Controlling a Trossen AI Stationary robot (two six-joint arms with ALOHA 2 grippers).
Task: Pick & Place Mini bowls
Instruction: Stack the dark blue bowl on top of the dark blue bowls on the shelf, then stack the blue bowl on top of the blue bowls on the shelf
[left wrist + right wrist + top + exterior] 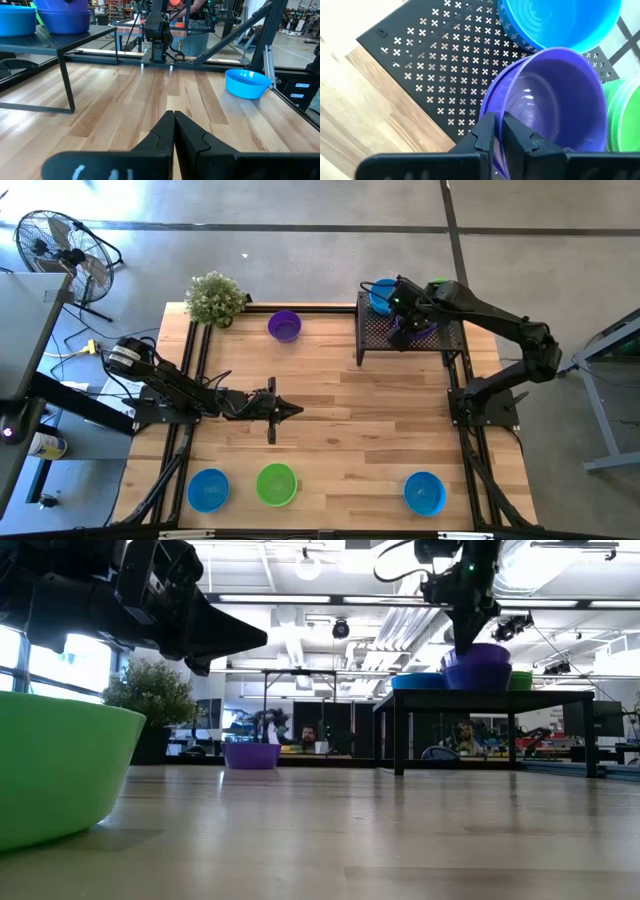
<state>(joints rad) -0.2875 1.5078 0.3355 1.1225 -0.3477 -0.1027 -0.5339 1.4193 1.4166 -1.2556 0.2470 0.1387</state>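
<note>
purple bowl [555, 95] pinched by right end effector [498, 131]

High view straight down; low view table-level; both share stand [410, 330].

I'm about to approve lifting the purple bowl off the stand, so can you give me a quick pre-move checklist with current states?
1. Right gripper shut on the purple bowl's rim: ok.
2. Top bowl free of the purple one nested beneath: cannot tell.
3. Blue and green bowls crowd it on the black mesh stand: not ok, lift straight up.
4. Left gripper shut, mid-table, away from the stand: ok.
5. Bare wood beside the purple bowl on the table: ok.
</note>
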